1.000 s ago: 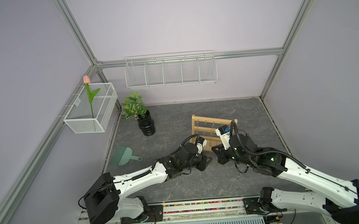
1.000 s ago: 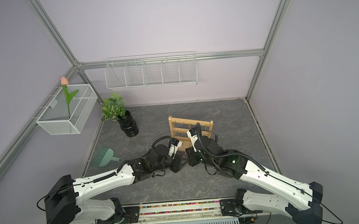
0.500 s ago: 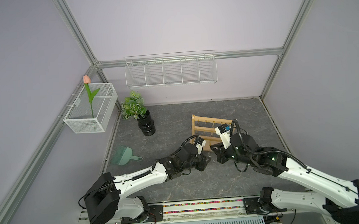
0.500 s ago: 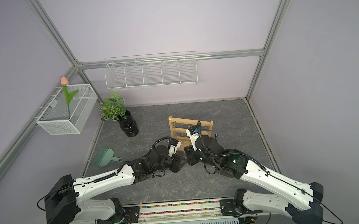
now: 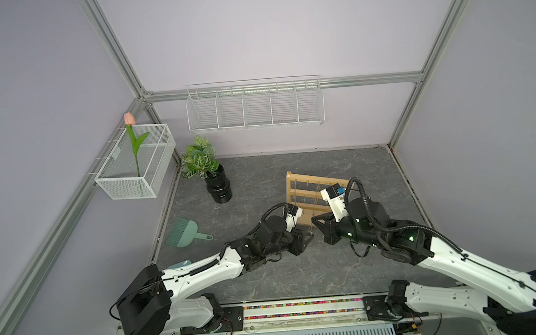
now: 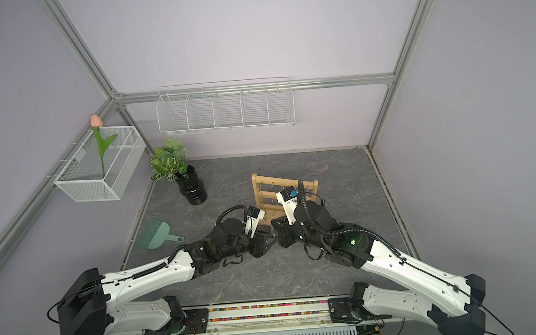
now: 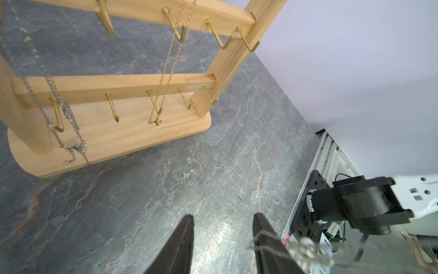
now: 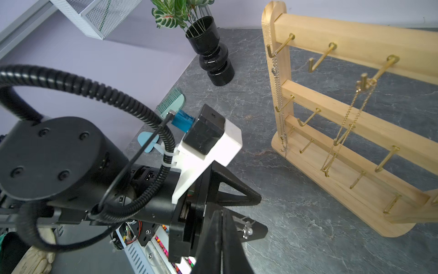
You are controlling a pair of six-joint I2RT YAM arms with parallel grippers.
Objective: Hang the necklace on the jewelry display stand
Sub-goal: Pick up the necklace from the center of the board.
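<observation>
Necklace [image 8: 247,229]: a fine silver chain with a small pearl-like bead. It is off the table, strung between the two grippers just in front of the jewelry display stand [image 8: 355,113].

Right gripper [image 8: 221,213]: pinched shut, with the chain coming out at its tips, so you likely hold it there.

Left gripper [image 7: 222,217]: part-open, with bare floor showing between the fingers. The chain only lies across one finger.

Handling: expect it to be light, limp, slippery and quick to snag. Take it by the chain near the bead and keep a loop spread for a hook.

Views:
- The left wrist view shows free hooks [image 7: 111,108] on the lower crossbar, with a gold chain [image 7: 169,71] and a silver chain [image 7: 47,78] hanging.
- Both top views show only the grippers close together by the stand's base. The chain is too thin to make out there.
</observation>
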